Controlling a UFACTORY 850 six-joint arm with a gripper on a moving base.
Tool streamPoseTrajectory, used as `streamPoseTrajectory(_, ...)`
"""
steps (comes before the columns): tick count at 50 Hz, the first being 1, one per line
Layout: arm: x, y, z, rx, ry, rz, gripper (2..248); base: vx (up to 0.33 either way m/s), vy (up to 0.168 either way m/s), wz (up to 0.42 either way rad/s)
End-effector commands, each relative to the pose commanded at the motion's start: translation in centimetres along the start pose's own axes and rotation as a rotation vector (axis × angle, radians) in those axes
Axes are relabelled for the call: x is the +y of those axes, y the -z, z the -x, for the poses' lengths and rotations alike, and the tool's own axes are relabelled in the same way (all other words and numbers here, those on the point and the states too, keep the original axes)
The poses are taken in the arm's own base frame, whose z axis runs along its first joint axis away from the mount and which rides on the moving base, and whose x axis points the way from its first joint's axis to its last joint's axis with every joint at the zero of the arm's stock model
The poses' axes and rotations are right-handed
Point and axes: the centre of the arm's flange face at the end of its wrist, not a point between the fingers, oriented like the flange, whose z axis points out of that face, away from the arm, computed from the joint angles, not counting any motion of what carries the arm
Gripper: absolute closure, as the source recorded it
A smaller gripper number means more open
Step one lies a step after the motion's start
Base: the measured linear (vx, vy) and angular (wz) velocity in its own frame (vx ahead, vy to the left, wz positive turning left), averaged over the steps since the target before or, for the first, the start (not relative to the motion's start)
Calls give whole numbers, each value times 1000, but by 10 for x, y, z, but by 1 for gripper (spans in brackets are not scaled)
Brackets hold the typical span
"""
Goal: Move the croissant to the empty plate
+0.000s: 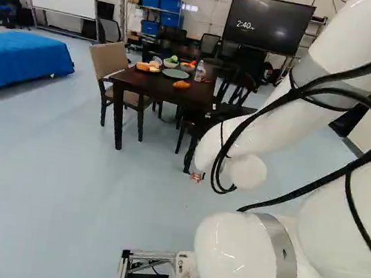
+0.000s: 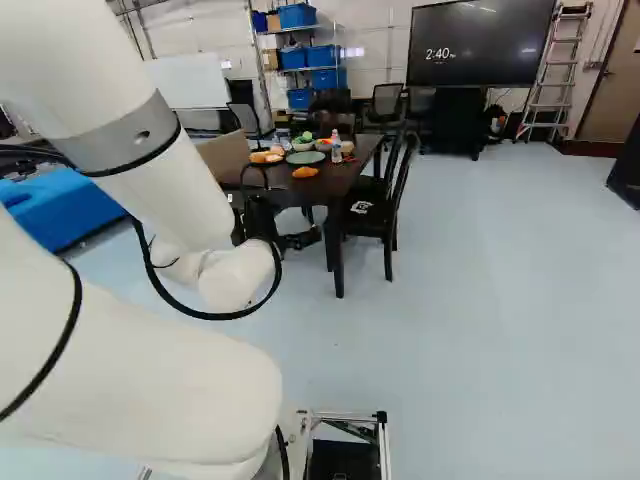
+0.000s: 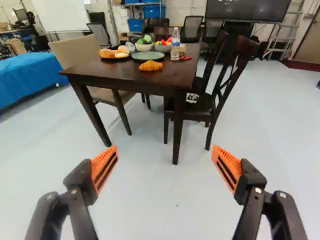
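White arm [image 1: 245,256], golden ridged croissant [image 3: 151,66] beyond

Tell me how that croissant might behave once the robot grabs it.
The croissant looks puffy and ridged, so it is probably light for its size. Its golden, baked-looking surface might flake or dent under a hard squeeze. Lying low on the dark table, it would more likely slide or rock than tip if nudged.
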Motion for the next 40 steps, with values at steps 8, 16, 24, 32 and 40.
streamPoseTrajectory(8, 0, 0, 0, 0, 0, 0, 3, 184, 103, -29)
streamPoseTrajectory(16, 0, 0, 0, 0, 0, 0, 3, 166, 99, -33)
streamPoseTrajectory(24, 0, 0, 0, 0, 0, 0, 3, 137, 98, -26)
streamPoseTrajectory(32, 0, 0, 0, 0, 0, 0, 3, 124, 93, -20)
streamPoseTrajectory(40, 0, 0, 0, 0, 0, 0, 3, 118, 94, -23)
